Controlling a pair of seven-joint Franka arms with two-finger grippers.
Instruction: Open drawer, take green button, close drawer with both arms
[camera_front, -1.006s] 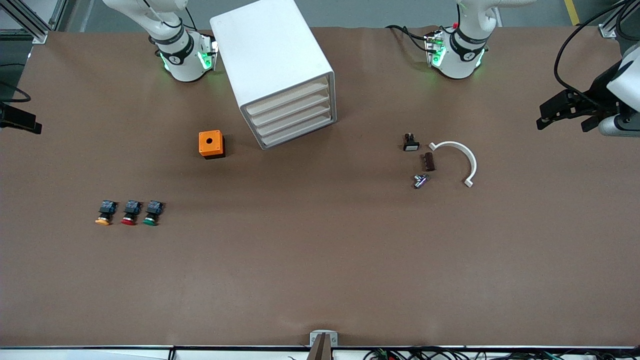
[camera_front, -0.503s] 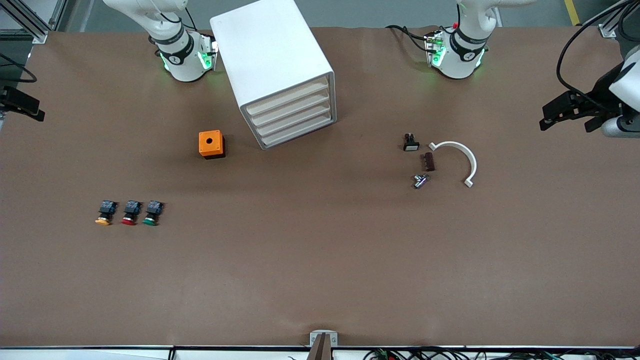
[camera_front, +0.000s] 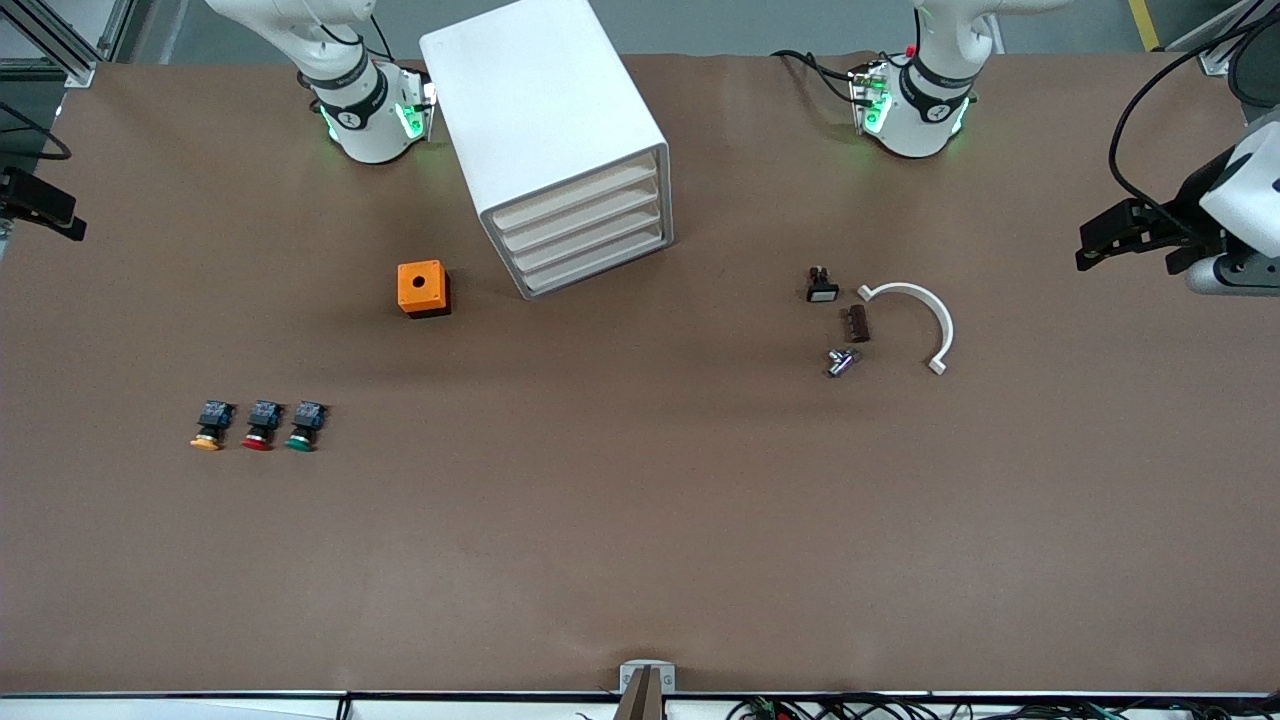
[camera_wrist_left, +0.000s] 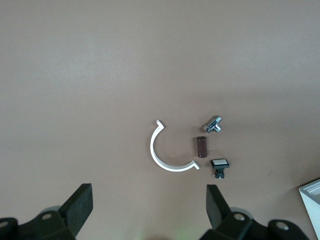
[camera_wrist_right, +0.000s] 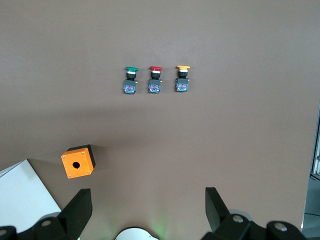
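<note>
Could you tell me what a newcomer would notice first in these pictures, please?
Probably the white cabinet between the two arm bases, its four cream drawers all shut. Next, the orange box beside it, and nearer the front camera a row of three buttons, yellow, red and green button. Both grippers hang open over the table's ends, left gripper, right gripper.

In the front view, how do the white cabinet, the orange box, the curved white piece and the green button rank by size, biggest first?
1. White cabinet, by far the largest.
2. Curved white piece, wide in span but thin.
3. Orange box, smaller in span, though bulkier.
4. Green button, the smallest.
</note>
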